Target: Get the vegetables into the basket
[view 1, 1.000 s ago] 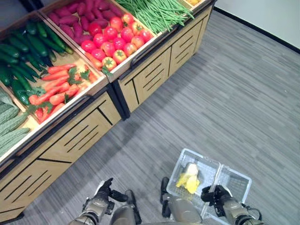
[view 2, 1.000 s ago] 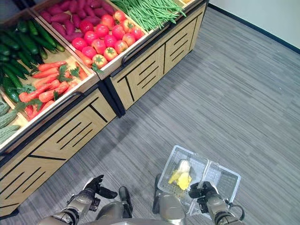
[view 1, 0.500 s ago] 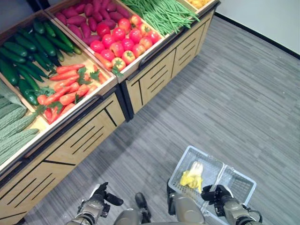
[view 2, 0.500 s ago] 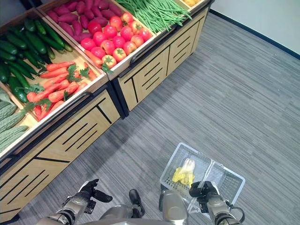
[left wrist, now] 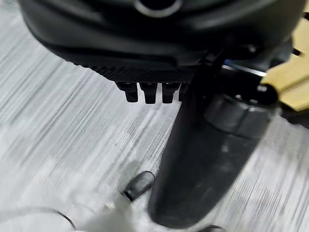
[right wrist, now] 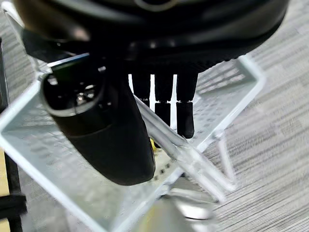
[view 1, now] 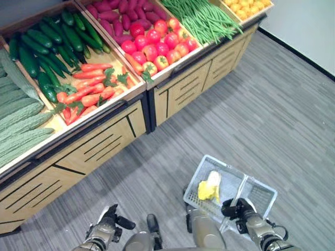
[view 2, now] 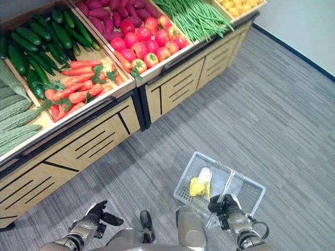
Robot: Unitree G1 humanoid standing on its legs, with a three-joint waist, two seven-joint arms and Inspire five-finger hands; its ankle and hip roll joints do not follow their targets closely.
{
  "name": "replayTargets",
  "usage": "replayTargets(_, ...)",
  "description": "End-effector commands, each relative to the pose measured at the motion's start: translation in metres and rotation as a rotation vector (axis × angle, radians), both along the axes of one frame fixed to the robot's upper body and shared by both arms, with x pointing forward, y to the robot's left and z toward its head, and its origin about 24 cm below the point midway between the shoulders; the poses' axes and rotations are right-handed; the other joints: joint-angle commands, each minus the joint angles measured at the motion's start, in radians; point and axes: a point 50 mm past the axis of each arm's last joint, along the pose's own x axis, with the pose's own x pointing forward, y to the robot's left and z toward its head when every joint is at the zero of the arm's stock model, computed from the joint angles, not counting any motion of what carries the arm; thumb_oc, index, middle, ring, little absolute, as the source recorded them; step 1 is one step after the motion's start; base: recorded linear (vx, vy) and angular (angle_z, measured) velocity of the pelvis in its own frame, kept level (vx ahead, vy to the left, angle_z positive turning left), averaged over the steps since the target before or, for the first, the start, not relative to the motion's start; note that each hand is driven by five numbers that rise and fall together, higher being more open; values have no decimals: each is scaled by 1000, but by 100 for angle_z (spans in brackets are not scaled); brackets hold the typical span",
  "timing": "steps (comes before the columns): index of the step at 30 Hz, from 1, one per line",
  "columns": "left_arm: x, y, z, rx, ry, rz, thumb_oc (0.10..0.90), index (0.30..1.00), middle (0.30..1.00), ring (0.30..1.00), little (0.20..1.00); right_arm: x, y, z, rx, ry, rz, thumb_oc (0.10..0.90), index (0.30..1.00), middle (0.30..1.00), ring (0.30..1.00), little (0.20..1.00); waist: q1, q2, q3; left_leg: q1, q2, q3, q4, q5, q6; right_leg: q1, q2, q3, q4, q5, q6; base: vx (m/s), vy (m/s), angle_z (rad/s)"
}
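Grey striped flooring runs beside a wooden produce stand (view 1: 99, 151) in the left eye view, its sloped bins holding cucumbers (view 1: 49, 47), carrots (view 1: 86, 91), tomatoes (view 1: 157, 47) and green beans (view 1: 201, 21), tilted so the stock faces a shopper. Well apart from the stand, a clear plastic basket (view 1: 261, 191) hangs low at the robot's right side, carried by the right hand (view 1: 242, 210) so that the left hand (view 1: 108, 228) is free for picking. Inside lies a pale yellow-green leafy vegetable (view 1: 209, 186), limp and light, resting on the basket's floor. The right eye view shows the same layout. The left wrist view shows the left hand's fingers (left wrist: 145, 92) spread open, holding nothing. In the right wrist view, the right hand's fingers (right wrist: 164, 104) are hooked round the basket's clear handle (right wrist: 188, 157), thumb alongside.
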Motion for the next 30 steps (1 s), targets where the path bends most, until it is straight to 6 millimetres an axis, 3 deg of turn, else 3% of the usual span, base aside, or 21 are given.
replayTargets(1,14,-3,6,-41,-61,-11,900,1000,1000,1000,1000,-24,-6,-7,-36,128,111,400,300,300,300,300,-2,35,-10,-8,46,-71,41,-60,-35,-5,39,-24,121,-137,-6,122,-311,59)
replayTargets(7,25,-10,9,-46,-67,-73,900,1000,1000,1000,1000,-17,-9,-3,-54,103,147,400,300,300,300,300,-34,49,-14,-41,79,-153,-21,26,-77,3,32,-131,149,-189,-46,57,-300,87)
replayTargets(8,26,-15,8,-57,-67,-80,900,1000,1000,1000,1000,-19,-11,-3,-57,114,142,400,300,300,300,300,-39,55,-18,-52,82,-142,-33,45,-80,22,19,-176,129,-190,-52,33,-219,85)
replayTargets(9,26,-15,8,-57,-67,-80,900,1000,1000,1000,1000,-19,-11,-3,-57,114,142,400,300,300,300,300,-42,55,-18,-52,82,-145,-32,45,-80,24,18,-179,127,-189,-52,52,-160,115)
replayTargets(12,26,-23,7,-73,-62,-94,900,1000,1000,1000,1000,-22,-17,-3,-60,134,125,400,300,300,300,300,-56,71,-17,-59,83,-76,-35,44,-77,50,0,-227,110,-190,-51,28,-14,93)
replayTargets(14,30,-31,7,-87,-66,-125,900,1000,1000,1000,1000,-26,-20,-4,-75,161,128,400,300,300,300,300,-72,91,-15,-64,87,36,-33,46,-75,75,-24,-274,93,-190,-50,-2,69,70)
replayTargets(25,38,-29,16,-94,-146,-128,900,1000,1000,1000,1000,-18,-11,-4,-73,153,150,400,300,300,300,300,-35,90,-36,-32,51,47,-18,-21,-41,105,-37,-220,45,-145,-16,6,131,-3)
replayTargets(26,51,-26,29,-106,-249,-120,900,1000,1000,1000,1000,-22,-10,-6,-64,152,142,400,300,300,300,300,-20,86,-43,-18,43,47,-27,-24,-34,116,-42,-220,23,-129,-5,-38,161,-14)
replayTargets(29,62,-25,43,-120,-341,-113,900,1000,1000,1000,1000,-23,-10,-6,-61,145,131,400,300,300,300,300,-15,83,-43,-13,40,46,-34,-24,-33,120,-43,-220,12,-120,0,-43,88,-11)
replayTargets(30,78,-21,71,-136,-508,-122,900,1000,1000,1000,1000,-25,-10,-6,-50,133,107,400,300,300,300,300,-4,80,-45,-10,38,42,-40,-23,-30,124,-45,-222,-2,-109,5,-57,55,-5)
